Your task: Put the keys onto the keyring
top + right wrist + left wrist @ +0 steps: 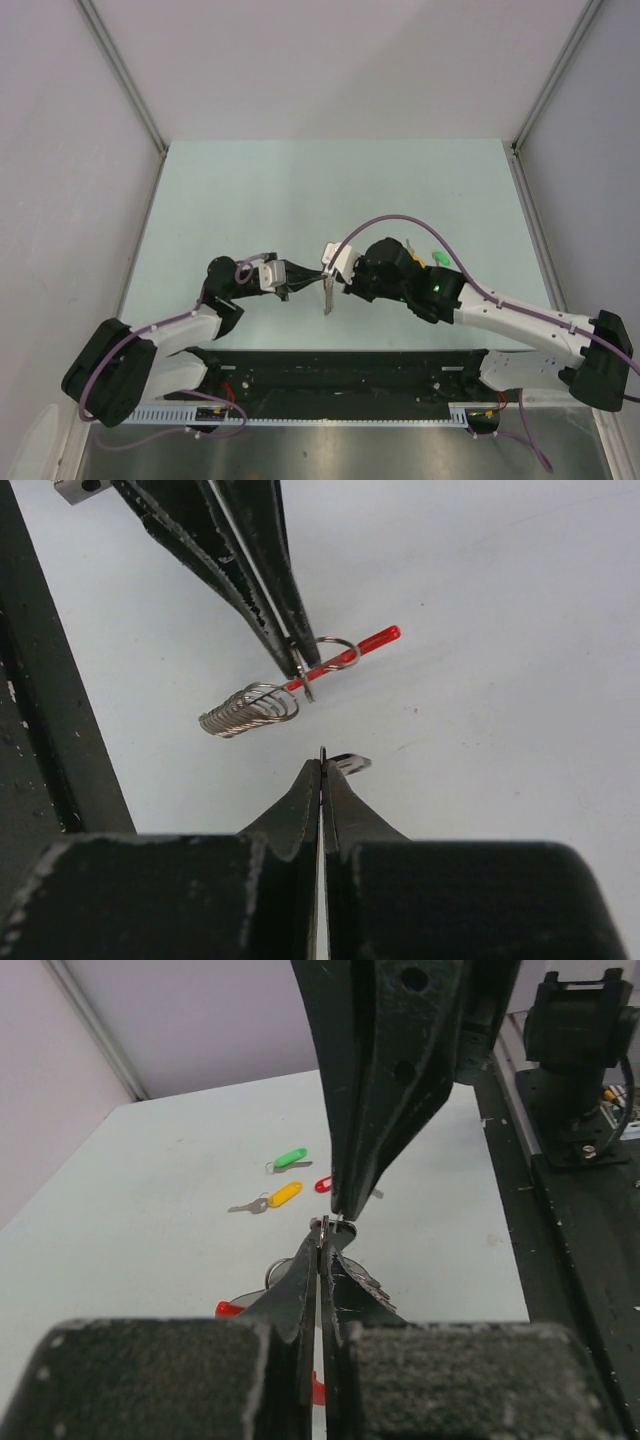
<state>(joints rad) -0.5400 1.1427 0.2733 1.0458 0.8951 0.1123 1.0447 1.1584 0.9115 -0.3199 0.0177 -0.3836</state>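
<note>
Mid-table, the left gripper (300,668) is clamped shut on the keyring (252,710), and the right gripper (322,763) just beside it is shut, pinching a silver sliver (352,763), while the green key (291,1158), yellow key (285,1194) and red key (323,1185) lie to the right.

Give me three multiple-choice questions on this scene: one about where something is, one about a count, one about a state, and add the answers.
1. Which loose key lies farthest from the left wrist camera? A yellow. B green. C red.
2. How many keys lie loose on the table in the left wrist view? A one. B three. C five.
3. The left gripper is: A wide open. B shut on nothing. C shut on the keyring.

Answers: 1 B, the green key sits beyond the yellow key and the red key. 2 B, only those three show there. 3 C, its closed tips pinch one of the metal rings in the right wrist view.
</note>
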